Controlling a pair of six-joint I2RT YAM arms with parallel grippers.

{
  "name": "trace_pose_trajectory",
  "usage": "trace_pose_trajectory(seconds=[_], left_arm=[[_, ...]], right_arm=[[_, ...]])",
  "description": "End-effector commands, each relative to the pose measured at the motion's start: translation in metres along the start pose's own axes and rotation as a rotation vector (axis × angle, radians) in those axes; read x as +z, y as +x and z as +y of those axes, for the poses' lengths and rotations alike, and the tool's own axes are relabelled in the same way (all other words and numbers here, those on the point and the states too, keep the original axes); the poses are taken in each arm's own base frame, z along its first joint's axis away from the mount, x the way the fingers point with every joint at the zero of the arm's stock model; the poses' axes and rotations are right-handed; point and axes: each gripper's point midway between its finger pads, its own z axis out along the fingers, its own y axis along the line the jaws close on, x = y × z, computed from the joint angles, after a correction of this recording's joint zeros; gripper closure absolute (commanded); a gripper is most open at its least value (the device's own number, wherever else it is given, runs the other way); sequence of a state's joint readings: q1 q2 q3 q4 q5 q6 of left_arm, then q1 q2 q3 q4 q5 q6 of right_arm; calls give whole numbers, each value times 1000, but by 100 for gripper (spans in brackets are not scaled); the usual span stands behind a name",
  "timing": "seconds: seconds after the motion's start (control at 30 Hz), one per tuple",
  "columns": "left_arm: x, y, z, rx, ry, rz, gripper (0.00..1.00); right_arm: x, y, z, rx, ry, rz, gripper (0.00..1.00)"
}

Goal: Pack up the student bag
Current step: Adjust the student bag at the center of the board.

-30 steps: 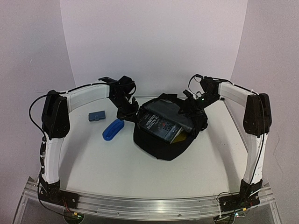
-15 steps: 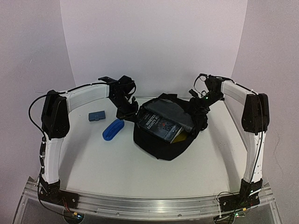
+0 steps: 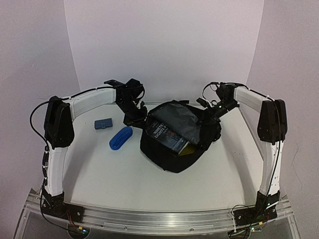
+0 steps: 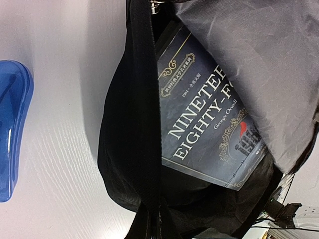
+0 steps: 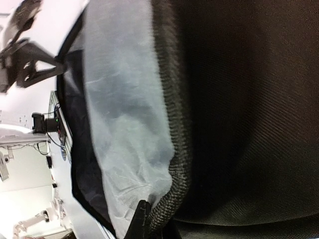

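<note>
The student bag, a black backpack, lies open mid-table with its grey lining raised. A dark book titled "Nineteen Eighty-Four" sticks out of its mouth. My left gripper is shut on the bag's left rim. In the left wrist view that black rim strap runs down into the gripper, beside the book. My right gripper is shut on the bag's right rim. The right wrist view shows the woven zip edge and pale lining pinched in the gripper.
A blue oblong case lies just left of the bag, also visible in the left wrist view. A small grey-blue flat object lies further left. White walls close the table at the back and sides.
My right gripper has closed on the bag's right rim. The grey lining flap has risen and the bag has shifted slightly left. The left gripper keeps its hold.
</note>
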State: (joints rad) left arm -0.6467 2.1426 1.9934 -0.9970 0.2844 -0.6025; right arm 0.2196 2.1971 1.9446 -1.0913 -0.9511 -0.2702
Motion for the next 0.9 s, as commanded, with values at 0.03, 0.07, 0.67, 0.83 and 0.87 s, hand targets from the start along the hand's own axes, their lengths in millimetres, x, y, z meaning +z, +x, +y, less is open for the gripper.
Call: trace_pose_trajectory(seconds=[0.03, 0.07, 0.67, 0.83, 0.87], left_arm=[[-34, -21, -22, 23, 82, -93, 100], [-35, -21, -21, 16, 84, -94, 100], [-44, -41, 38, -156, 122, -142, 100], [-55, -63, 67, -171, 94, -169, 100], [-58, -68, 74, -170, 85, -179, 100]], right_arm=[[-15, 6, 106, -311, -73, -18, 100], [-8, 13, 116, -357, -65, 4, 100], [3, 10, 147, -504, 54, -12, 26], [-39, -26, 97, -328, 101, -124, 24], [-45, -30, 86, -297, 114, -139, 24]])
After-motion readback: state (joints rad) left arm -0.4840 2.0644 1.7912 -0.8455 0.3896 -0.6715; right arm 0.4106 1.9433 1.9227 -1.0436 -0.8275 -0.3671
